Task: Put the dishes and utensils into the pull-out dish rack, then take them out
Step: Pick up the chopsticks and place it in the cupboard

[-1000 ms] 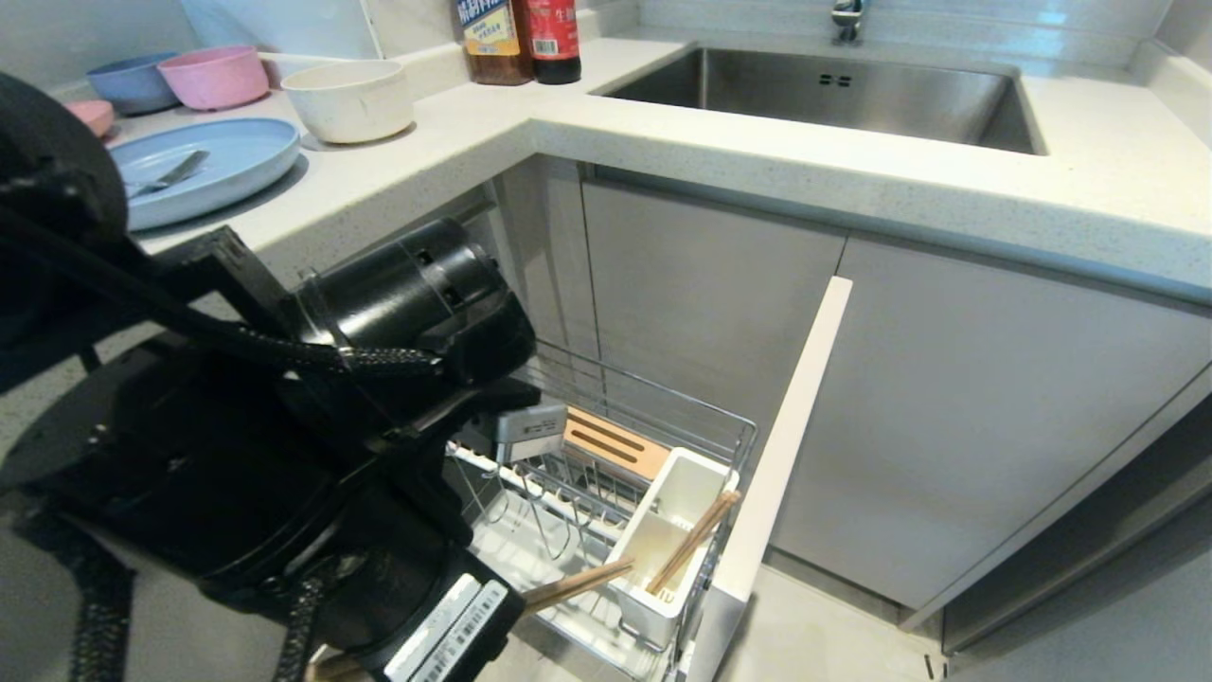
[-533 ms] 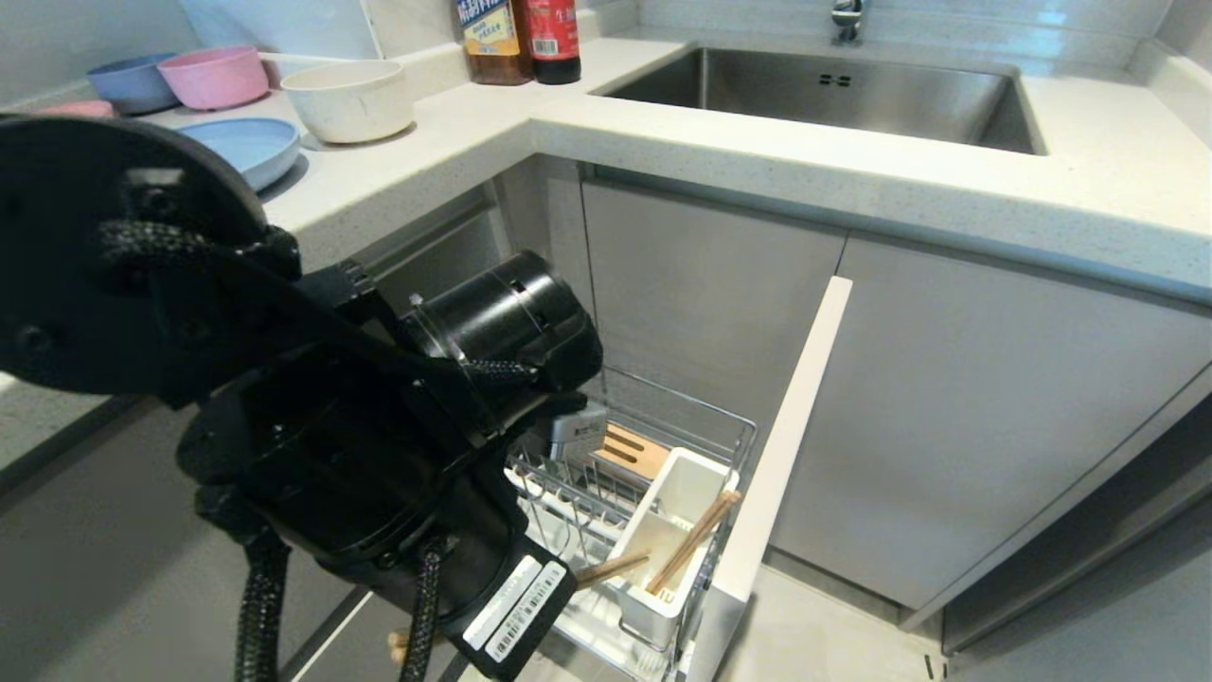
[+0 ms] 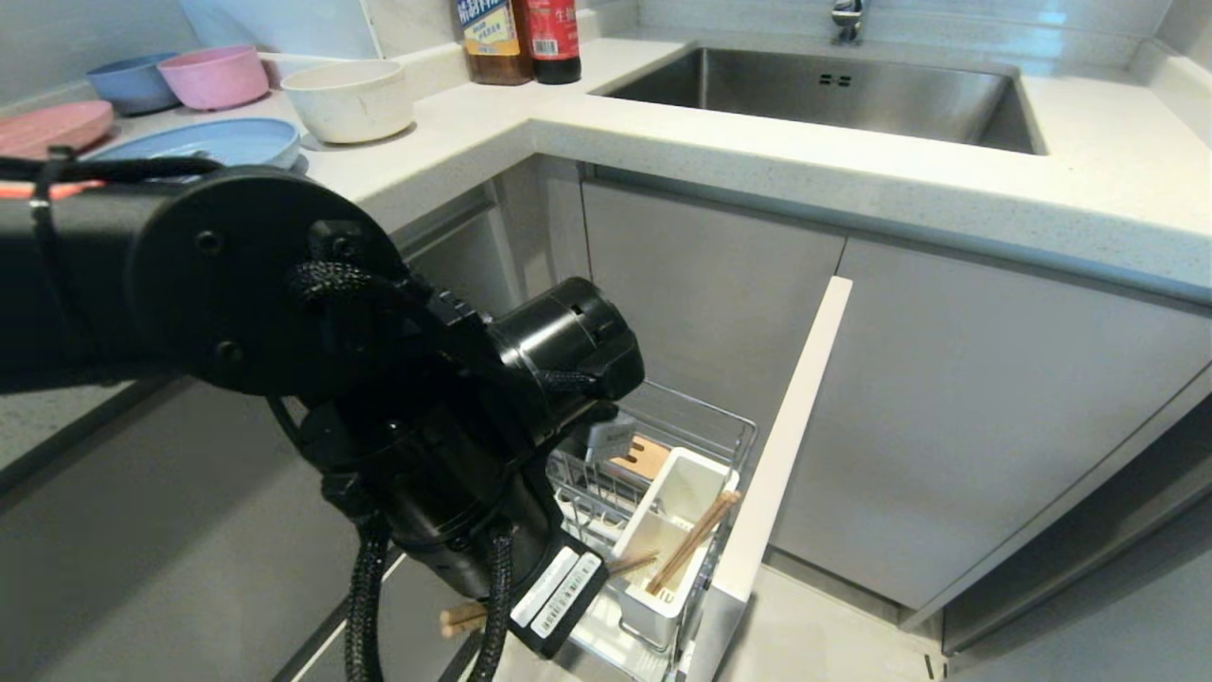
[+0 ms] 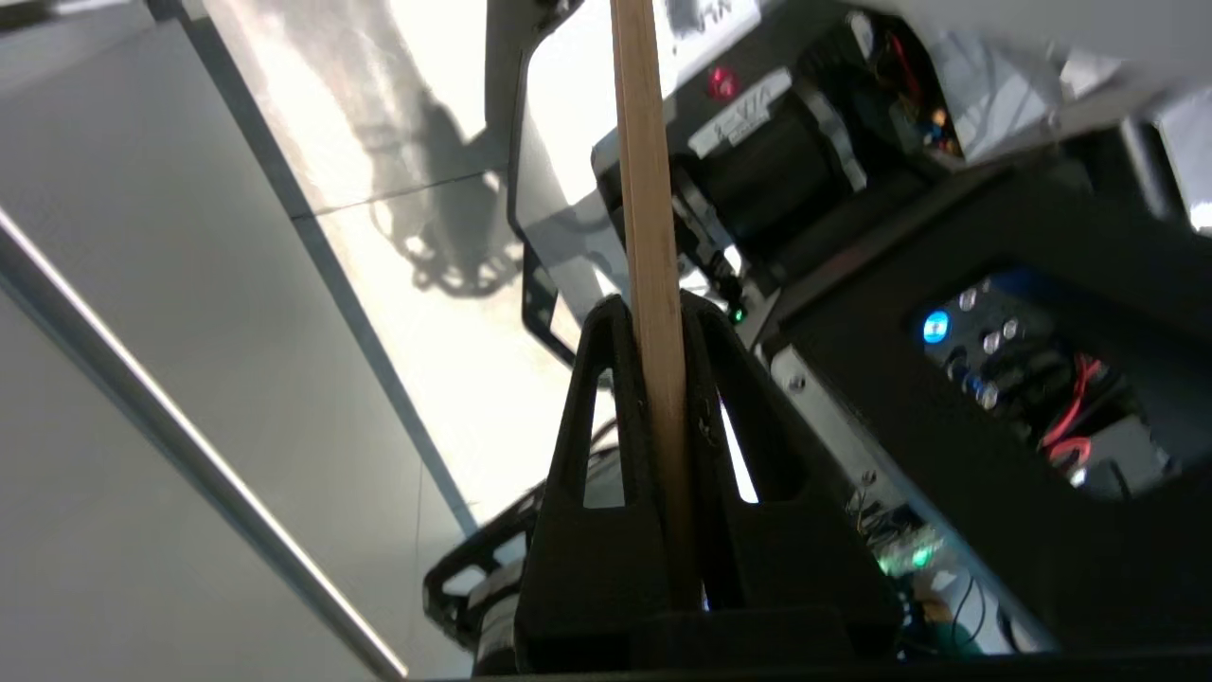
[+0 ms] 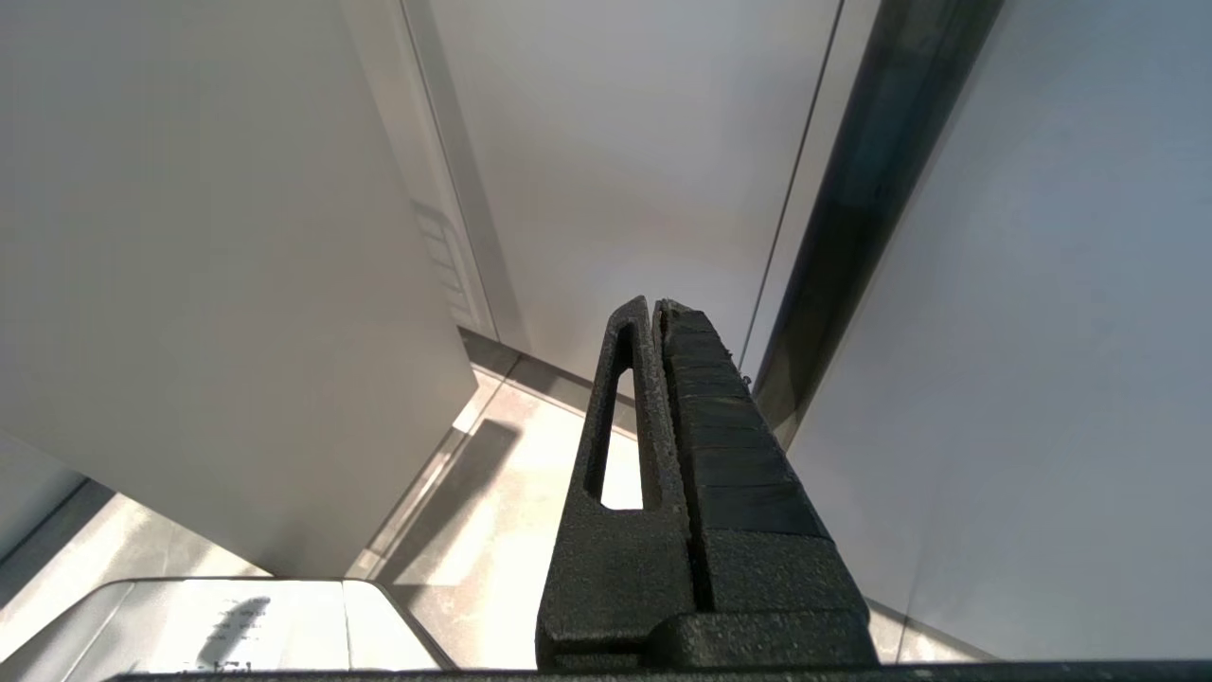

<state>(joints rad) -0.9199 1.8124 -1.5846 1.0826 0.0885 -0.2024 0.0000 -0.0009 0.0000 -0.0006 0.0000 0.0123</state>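
My left gripper (image 4: 653, 313) is shut on a pair of light-wood chopsticks (image 4: 651, 189), which runs out past the fingertips. In the head view the left arm hides the gripper; the held pair (image 3: 632, 565) shows beside the white utensil holder (image 3: 653, 530), its other end poking out below the arm. A second pair (image 3: 696, 540) leans inside that holder. The pull-out dish rack (image 3: 729, 426) stands open with its pale front panel (image 3: 786, 445). On the counter sit the off-white bowl (image 3: 348, 99) and the light-blue plate (image 3: 213, 142). My right gripper (image 5: 655, 308) is shut and empty, parked low by the cabinet fronts.
A pink plate (image 3: 47, 128), a pink bowl (image 3: 213, 76) and a blue bowl (image 3: 133, 83) sit at the counter's back left. Two bottles (image 3: 516, 38) stand beside the steel sink (image 3: 824, 95). Cabinet doors (image 3: 947, 407) flank the rack.
My left arm has swung right and down over the rack, carrying the chopsticks; their tips have crept closer to the utensil holder. The right arm has not moved.
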